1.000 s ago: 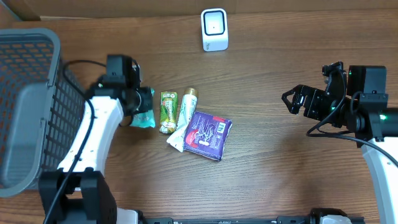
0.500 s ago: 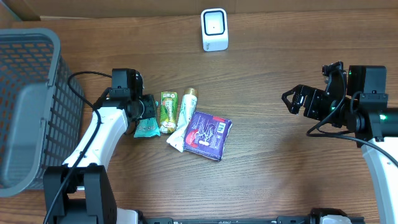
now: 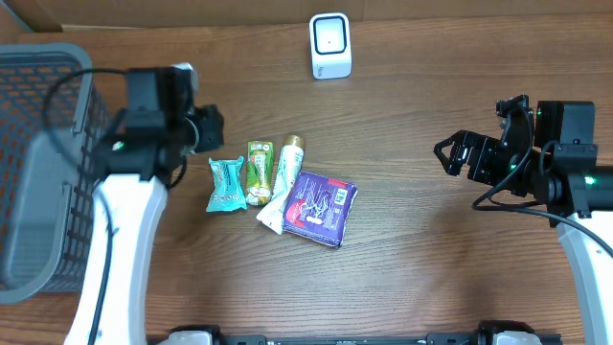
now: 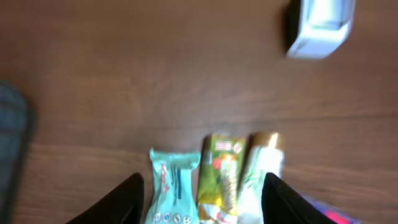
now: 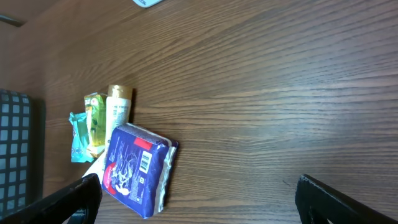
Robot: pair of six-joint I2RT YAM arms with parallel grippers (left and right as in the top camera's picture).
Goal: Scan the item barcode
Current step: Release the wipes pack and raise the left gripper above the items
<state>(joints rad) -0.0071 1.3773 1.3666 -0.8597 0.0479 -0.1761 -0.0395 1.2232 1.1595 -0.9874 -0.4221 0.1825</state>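
Currently the teal packet (image 3: 226,183) is laid flat on the table (image 3: 431,268), just beside a green packet (image 3: 259,172), a tube (image 3: 284,182) and a purple pack (image 3: 321,208), well apart from the scanner (image 3: 330,45). Nothing is gripped: the left gripper (image 4: 202,178) is held spread above the packets, and the right gripper (image 3: 448,156) is spread wide, well apart from them.

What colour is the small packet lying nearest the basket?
The packet is light teal, clearest in the overhead view.
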